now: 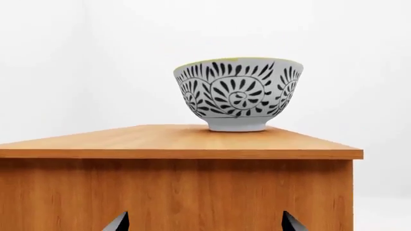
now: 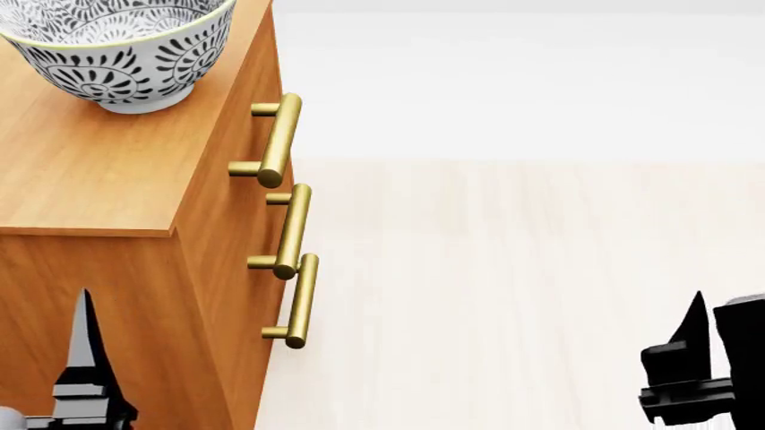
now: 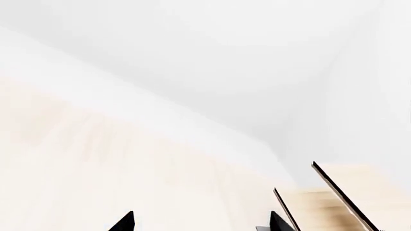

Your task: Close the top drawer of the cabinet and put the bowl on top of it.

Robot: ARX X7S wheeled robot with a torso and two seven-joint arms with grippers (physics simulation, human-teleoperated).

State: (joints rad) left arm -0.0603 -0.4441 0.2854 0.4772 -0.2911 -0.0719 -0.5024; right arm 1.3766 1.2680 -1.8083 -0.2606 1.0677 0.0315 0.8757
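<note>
black fingertips of the left gripper (image 1: 204, 222) stand apart with nothing between them, low against the cabinet's side panel in the left wrist view; in the head view the same gripper (image 2: 86, 376) shows at the lower left, beside the cabinet (image 2: 107, 179). the right gripper (image 3: 200, 222) is likewise spread and empty, over pale floor (image 3: 96, 168), well apart from the cabinet; in the head view only part of it (image 2: 700, 367) shows at the lower right edge. outward from the left gripper, the bowl (image 1: 237, 94) sits upright on the cabinet's flat top (image 1: 173, 139), near a corner. the top drawer (image 2: 245, 112) lies flush with the two lower fronts, its brass handle (image 2: 278, 139) in line with theirs.
</note>
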